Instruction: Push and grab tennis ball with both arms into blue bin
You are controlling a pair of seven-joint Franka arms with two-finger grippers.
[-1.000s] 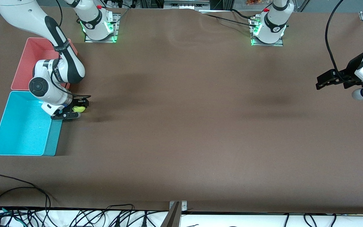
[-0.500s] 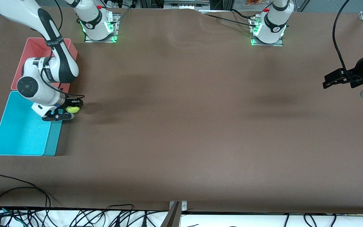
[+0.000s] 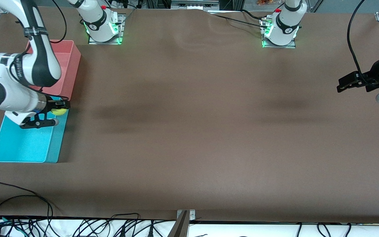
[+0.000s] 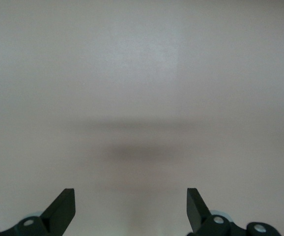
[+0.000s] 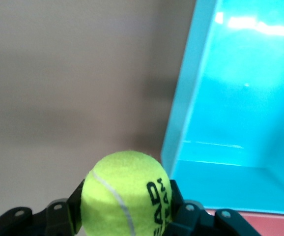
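My right gripper (image 3: 55, 113) is shut on the yellow-green tennis ball (image 3: 59, 111) and holds it in the air over the blue bin's (image 3: 53, 149) wall that faces the table's middle. In the right wrist view the tennis ball (image 5: 126, 192) with dark print sits between the two black fingers (image 5: 179, 196), with the blue bin (image 5: 240, 128) open below. My left gripper (image 3: 341, 87) is open and empty, raised over the table at the left arm's end. In the left wrist view my left gripper (image 4: 130, 209) shows only bare brown table.
A pink bin (image 3: 72, 70) stands against the blue bin, farther from the front camera. The right arm's white wrist hangs over both bins. Cables lie along the table's near edge (image 3: 77, 225).
My right gripper has lifted the tennis ball and carried it from the table beside the blue bin to over the bin's wall. The left arm drew back slightly toward its end, then held still.
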